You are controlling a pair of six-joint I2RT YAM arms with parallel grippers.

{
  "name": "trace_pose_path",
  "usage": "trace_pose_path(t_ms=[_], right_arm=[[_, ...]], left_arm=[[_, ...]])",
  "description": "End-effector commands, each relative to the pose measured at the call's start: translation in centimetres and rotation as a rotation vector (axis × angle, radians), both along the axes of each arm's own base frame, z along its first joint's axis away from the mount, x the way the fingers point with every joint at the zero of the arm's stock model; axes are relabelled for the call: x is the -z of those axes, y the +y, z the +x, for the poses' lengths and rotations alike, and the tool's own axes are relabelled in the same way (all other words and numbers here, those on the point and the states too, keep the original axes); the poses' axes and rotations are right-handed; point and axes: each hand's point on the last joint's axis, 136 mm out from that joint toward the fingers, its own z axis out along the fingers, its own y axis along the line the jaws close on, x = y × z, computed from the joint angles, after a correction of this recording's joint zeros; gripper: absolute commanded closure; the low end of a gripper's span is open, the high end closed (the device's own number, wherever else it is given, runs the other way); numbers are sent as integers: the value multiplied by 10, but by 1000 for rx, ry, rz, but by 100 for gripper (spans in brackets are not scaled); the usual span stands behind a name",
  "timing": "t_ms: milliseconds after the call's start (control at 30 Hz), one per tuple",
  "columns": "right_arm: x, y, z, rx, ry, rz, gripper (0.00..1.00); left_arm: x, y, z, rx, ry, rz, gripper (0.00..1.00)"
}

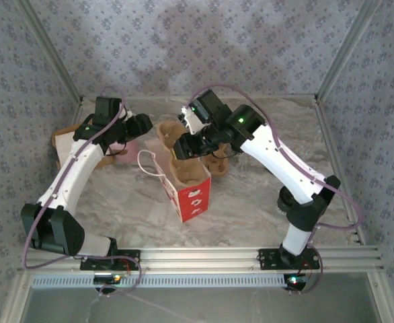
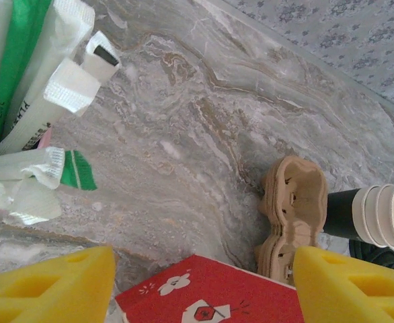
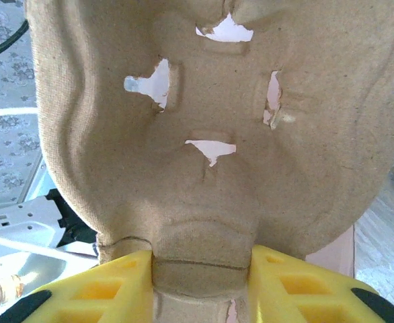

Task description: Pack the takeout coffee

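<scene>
My right gripper [image 3: 200, 282] is shut on the rim of a brown cardboard cup carrier [image 3: 210, 121]. From above, this carrier [image 1: 185, 169] stands in the open mouth of the red paper bag [image 1: 191, 196], with the right gripper [image 1: 183, 148] just over it. My left gripper [image 1: 142, 124] hangs open and holds nothing, left of the bag and behind it. Between its yellow fingers [image 2: 49, 289] I see the bag's red side [image 2: 217, 296]. A black paper cup [image 2: 338, 214] of the takeout coffee stands upright, white rims nested at its mouth.
A stack of spare carriers [image 2: 294, 215] lies flat between the bag and the black cup. Wrapped straws and green-and-white sachets [image 2: 42, 87] stand at the left in a pink holder [image 1: 64, 142]. Metal frame posts and patterned walls close in the marble table [image 1: 251, 202].
</scene>
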Motion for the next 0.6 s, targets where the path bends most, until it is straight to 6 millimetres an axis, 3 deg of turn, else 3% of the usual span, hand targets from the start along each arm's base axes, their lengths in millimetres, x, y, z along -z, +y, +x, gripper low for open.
trace_pose_path(t_ms=[0,300,567], right_arm=[[2,-2,-6,-3,10,-26,61],[7,7,-7,-43,13,-58,61],[17,13,-7,-102,27,-84,61]], left_arm=[[-17,3,-6,0,-46,-7,29],[-36,39,-36,-64,-89,-49,24],[-32,40,-72,-49,-85,-101,22]])
